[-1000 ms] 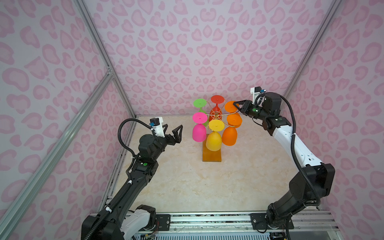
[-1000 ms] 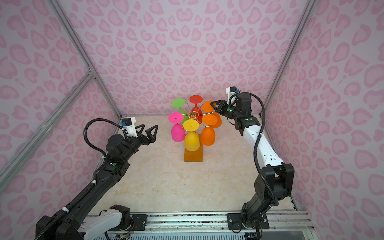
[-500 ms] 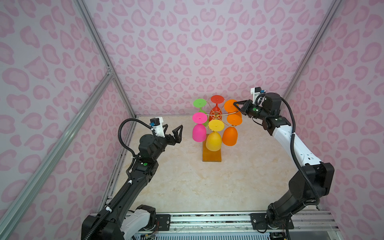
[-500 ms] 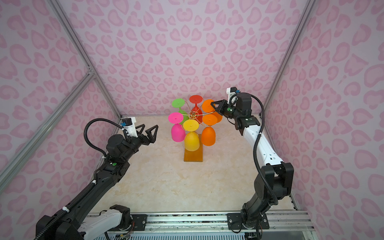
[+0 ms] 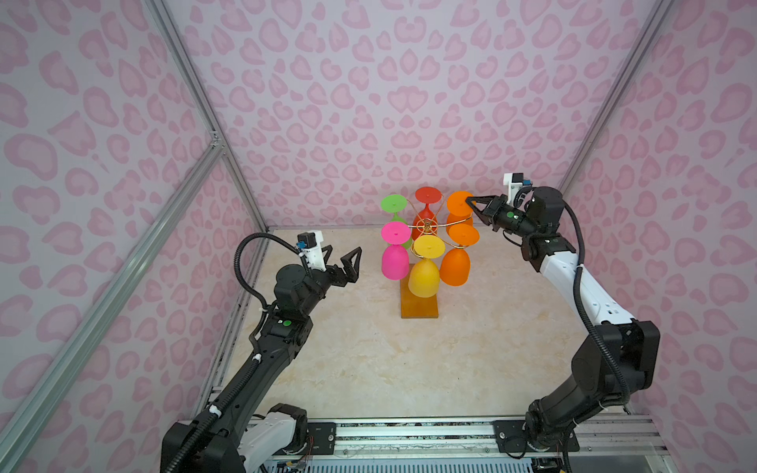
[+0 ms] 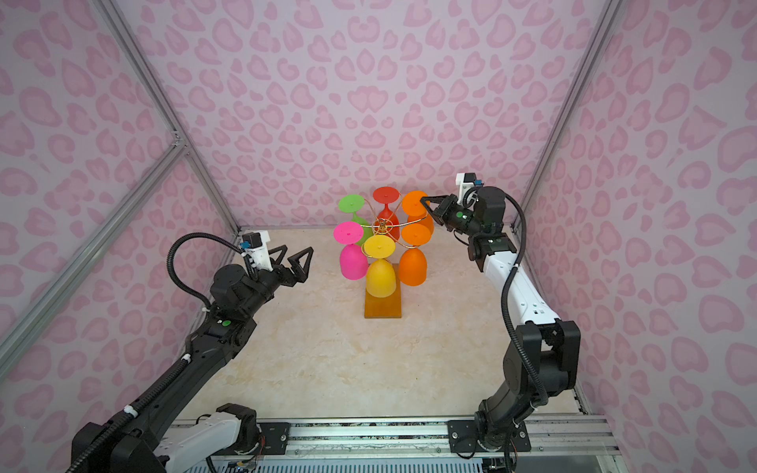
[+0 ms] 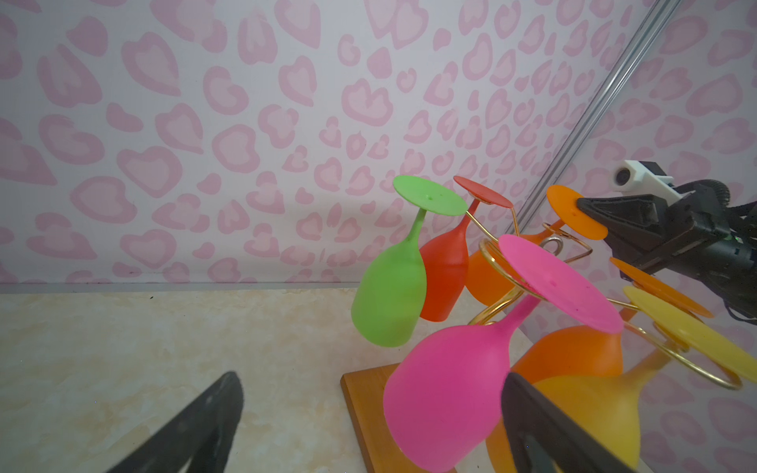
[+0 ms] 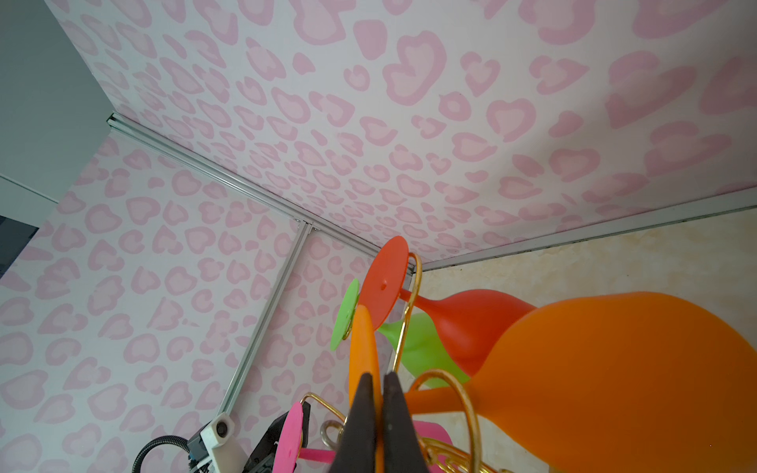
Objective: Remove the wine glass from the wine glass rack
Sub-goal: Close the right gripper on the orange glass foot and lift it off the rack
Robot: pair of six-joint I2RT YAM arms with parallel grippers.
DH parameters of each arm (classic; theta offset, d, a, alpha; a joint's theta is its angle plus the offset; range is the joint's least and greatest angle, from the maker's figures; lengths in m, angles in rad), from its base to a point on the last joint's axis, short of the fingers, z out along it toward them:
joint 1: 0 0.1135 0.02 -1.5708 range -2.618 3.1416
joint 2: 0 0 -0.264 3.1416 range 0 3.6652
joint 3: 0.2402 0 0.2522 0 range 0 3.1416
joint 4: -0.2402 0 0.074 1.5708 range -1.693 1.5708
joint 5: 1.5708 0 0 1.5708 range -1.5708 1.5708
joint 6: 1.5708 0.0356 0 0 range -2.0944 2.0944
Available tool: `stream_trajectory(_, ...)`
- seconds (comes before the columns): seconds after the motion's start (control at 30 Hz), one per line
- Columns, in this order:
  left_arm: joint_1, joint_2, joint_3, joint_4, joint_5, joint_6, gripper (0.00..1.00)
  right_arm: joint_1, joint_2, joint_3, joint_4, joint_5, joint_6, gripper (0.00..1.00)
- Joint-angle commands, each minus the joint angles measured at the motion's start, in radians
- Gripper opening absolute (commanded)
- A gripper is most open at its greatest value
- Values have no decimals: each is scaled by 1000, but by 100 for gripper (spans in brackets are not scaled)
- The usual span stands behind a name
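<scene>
The wine glass rack (image 5: 427, 223), thin gold wire on an amber wooden base (image 5: 420, 305) (image 6: 383, 307), carries several coloured glasses hung bowl down. My right gripper (image 5: 471, 200) (image 6: 424, 199) (image 8: 379, 383) is shut on the rim of the foot disc (image 8: 362, 348) of the back right orange wine glass (image 5: 458, 203) (image 6: 413, 202) (image 7: 573, 211). That glass's bowl (image 8: 614, 381) still hangs under a wire loop. My left gripper (image 5: 344, 250) (image 6: 295, 250) (image 7: 370, 379) is open and empty, hovering left of the pink glass (image 5: 395, 262) (image 7: 446, 397).
Green (image 5: 394, 203), red (image 5: 428, 195), yellow (image 5: 424, 278) and a second orange glass (image 5: 455, 266) also hang on the rack. Pink patterned walls close in at the back and on both sides. Beige tabletop (image 5: 368, 360) lies in front of the rack.
The right jaws have closed the last bit onto the orange glass's foot. The right hand has shifted and turned slightly; the left arm stands as before.
</scene>
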Motion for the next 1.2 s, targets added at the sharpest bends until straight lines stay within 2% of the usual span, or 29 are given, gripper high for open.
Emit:
stream_trajectory(0.0,2,6,1,19,12,-1,100,-9,-16,-19,57,-15,18,0)
stream_trajectory(0.67,-3,15,1,24,21,-7,100,-4,-123,-134,75,-29,32,0)
stream_trajectory(1.17,-8,15,-5,25,22,-14,100,58,-34,-43,112,-41,72,0)
